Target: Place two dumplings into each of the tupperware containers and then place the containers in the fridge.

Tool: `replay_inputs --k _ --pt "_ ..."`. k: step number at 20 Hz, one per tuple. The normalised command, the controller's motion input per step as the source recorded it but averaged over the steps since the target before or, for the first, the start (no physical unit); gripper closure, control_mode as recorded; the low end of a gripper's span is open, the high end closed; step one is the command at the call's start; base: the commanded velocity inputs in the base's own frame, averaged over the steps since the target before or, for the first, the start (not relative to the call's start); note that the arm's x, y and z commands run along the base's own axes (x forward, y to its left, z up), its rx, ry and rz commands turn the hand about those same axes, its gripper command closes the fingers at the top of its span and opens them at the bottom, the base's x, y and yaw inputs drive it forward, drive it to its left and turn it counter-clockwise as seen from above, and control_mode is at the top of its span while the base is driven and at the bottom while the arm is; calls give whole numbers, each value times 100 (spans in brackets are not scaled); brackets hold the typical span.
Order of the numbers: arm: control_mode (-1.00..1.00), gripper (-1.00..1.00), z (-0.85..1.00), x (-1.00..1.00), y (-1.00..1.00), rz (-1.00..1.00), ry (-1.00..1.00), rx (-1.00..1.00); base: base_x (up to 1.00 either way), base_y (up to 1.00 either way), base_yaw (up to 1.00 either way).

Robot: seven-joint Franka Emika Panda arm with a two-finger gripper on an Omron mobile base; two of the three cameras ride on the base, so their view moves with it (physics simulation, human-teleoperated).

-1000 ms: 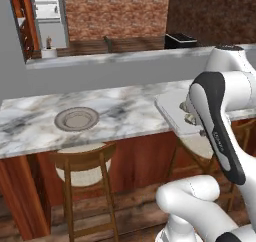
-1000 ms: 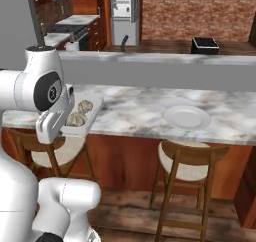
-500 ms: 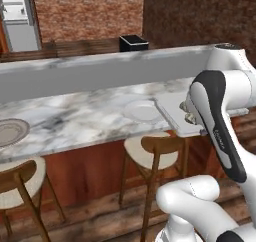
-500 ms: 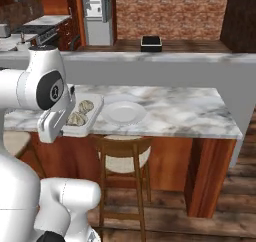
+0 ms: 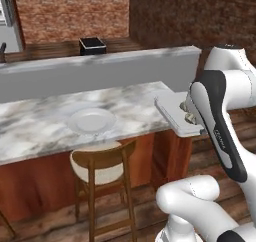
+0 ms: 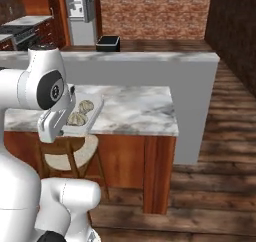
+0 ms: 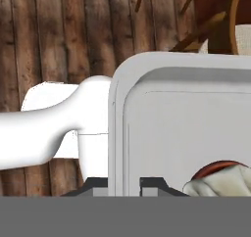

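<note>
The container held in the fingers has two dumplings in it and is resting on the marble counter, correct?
Not quite. The container does hold two dumplings, but it is not on the counter: the right base view shows it carried in the air, and the hand view shows wooden floor beneath its rim.

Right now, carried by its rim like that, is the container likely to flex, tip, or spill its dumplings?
The container, gripped at one rim, looks thin, so it may flex slightly. It sits roughly level, so tipping seems unlikely. Its raised rim probably keeps the two dumplings in, though they could slide.
</note>
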Motion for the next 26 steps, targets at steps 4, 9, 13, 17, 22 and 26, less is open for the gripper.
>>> replay_inputs --k 4,9,13,17,22,26 --pt "100 100 0 0 0 0 0 0 0 -100 -3" --pt "100 100 0 0 0 0 0 0 0 -100 -5" --pt "100 100 0 0 0 0 0 0 16 -100 -6" --pt "100 100 0 0 0 0 0 0 58 -100 -1" --pt "100 100 0 0 0 0 0 0 95 -100 0" --pt "100 100 0 0 0 0 0 0 100 -99 0"
